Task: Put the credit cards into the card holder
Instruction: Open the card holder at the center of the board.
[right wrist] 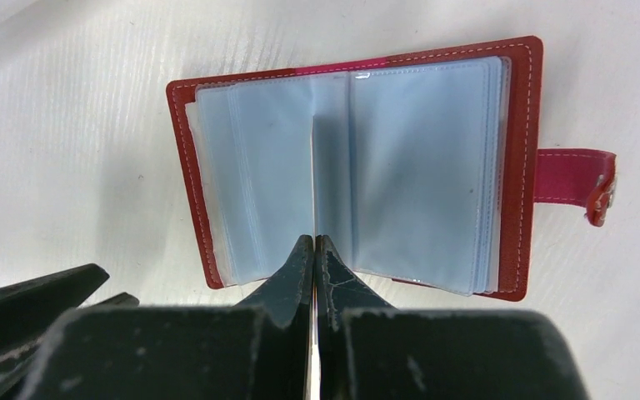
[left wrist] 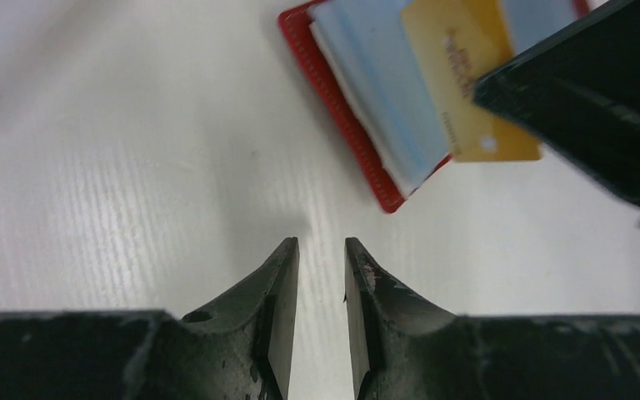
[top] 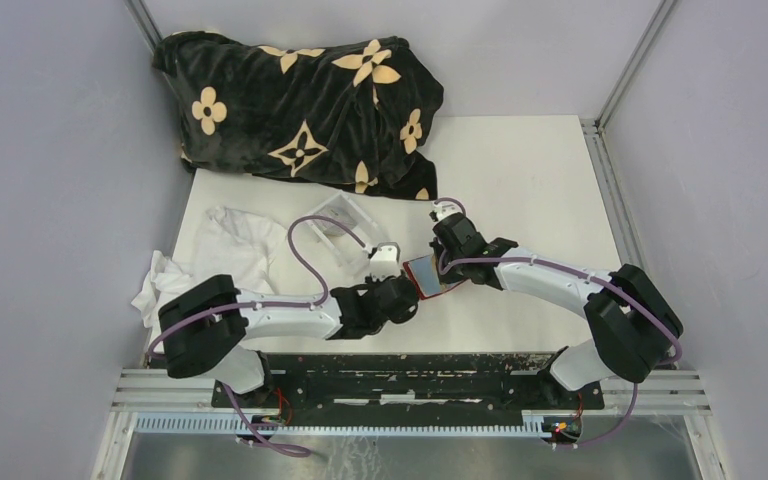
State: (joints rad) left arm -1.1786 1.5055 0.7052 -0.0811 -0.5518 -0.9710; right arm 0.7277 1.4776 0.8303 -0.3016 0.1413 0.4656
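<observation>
One yellow-orange card (left wrist: 467,75) is in play, and the right gripper (right wrist: 314,243) has its fingers pinched tight on it. The left wrist view shows the card's face, its far side covered by the dark right finger (left wrist: 587,100). The right wrist view shows it edge-on only, as a thin line running from the fingertips up the middle fold of the card holder (right wrist: 518,167).

The card holder lies open on the white table (top: 530,170), near the middle, between the two grippers, with its clear-blue sleeves (right wrist: 433,167) facing up. Its red cover shows as a border round the sleeves. In the right wrist view the snap tab (right wrist: 571,173) sticks out flat at the right side, with a pale stud at its end. The card stands over the holder at the fold. Whether its lower edge has entered a sleeve: cannot tell.

The left gripper (left wrist: 322,246) has its fingers parted by a narrow gap, with nothing between them and bare table under the tips. It sits near the holder's red edge, apart from it.

Elsewhere in the top view:
- a clear plastic box (top: 343,225) lies beyond the left gripper, contents not readable
- a crumpled white cloth (top: 235,250) lies at the table's left
- a black blanket (top: 300,110) with beige flower print is heaped at the far left corner
</observation>
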